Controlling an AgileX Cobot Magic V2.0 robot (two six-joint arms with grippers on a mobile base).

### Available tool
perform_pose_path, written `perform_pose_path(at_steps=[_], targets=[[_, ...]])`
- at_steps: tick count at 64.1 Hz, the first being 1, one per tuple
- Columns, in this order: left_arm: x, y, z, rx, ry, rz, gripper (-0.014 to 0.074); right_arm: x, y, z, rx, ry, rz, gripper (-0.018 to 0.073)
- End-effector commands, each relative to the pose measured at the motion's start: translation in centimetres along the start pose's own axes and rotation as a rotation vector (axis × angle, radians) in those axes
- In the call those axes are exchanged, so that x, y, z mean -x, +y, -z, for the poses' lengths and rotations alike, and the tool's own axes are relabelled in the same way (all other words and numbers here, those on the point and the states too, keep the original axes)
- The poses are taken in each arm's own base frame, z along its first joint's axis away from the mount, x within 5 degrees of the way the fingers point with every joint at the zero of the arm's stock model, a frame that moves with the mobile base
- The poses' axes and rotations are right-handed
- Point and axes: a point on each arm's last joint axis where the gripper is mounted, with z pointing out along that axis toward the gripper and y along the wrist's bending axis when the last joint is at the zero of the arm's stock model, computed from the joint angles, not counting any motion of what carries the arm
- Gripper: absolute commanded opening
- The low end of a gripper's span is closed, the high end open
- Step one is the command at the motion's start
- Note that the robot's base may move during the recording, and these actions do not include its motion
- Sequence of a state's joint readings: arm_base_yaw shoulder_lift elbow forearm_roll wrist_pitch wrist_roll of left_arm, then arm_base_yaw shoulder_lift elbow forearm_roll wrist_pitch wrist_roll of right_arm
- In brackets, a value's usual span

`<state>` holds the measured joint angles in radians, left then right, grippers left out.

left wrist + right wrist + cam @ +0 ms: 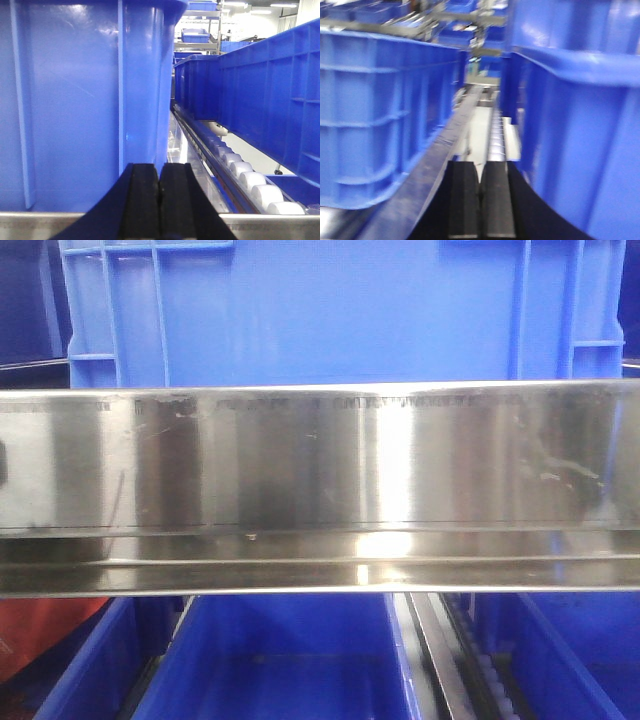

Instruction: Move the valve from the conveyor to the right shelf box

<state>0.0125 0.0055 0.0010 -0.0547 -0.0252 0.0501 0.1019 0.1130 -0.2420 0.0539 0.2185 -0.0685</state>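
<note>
The valve and the conveyor are out of view in every frame. My left gripper (160, 175) is shut, its black pads pressed together with nothing between them, right in front of a big blue box (75, 100). My right gripper (480, 172) is also shut and empty, pointing along the gap between a blue box on the left (380, 110) and another on the right (575, 125); this view is blurred. I cannot tell which of these is the right shelf box. No gripper shows in the front view.
A shiny steel shelf beam (320, 480) crosses the front view, with a blue crate (330, 310) above it and open blue bins (290, 660) below. White rollers (245, 175) run beside a row of blue boxes (270, 90). A grey rail (440, 150) slopes past the right gripper.
</note>
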Motion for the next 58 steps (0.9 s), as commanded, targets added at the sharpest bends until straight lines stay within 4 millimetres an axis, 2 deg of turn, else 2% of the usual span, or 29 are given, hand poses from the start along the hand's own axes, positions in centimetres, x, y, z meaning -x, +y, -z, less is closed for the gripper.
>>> perform_pose_path(at_steps=[1,20,25,31,58], targets=[[0.2,0.0,0.1,0.006,-0.023,0.012,-0.0111,-1.4,-0.2,0.1,-0.042,-0.045,-0.009,-0.0162],[0.2,0.0,0.1,0.006,-0.023,0.012,-0.0111,-5.9,-0.7,-0.1,-0.138,-0.049,-0.093,-0.0162],[0.2,0.0,0.1,0.006,-0.023,0.012,-0.0111,-5.5,-0.8,-0.1,-0.147,-0.094,-0.09,-0.0162],[0.2,0.0,0.1,0.006,-0.023,0.012,-0.0111,-5.9,-0.7,-0.1,-0.142,-0.045,-0.082,-0.0162],[0.2,0.0,0.1,0.006,-0.023,0.012,-0.0111,-6.0,-0.7,-0.1,-0.142,-0.042,-0.078,-0.0162]])
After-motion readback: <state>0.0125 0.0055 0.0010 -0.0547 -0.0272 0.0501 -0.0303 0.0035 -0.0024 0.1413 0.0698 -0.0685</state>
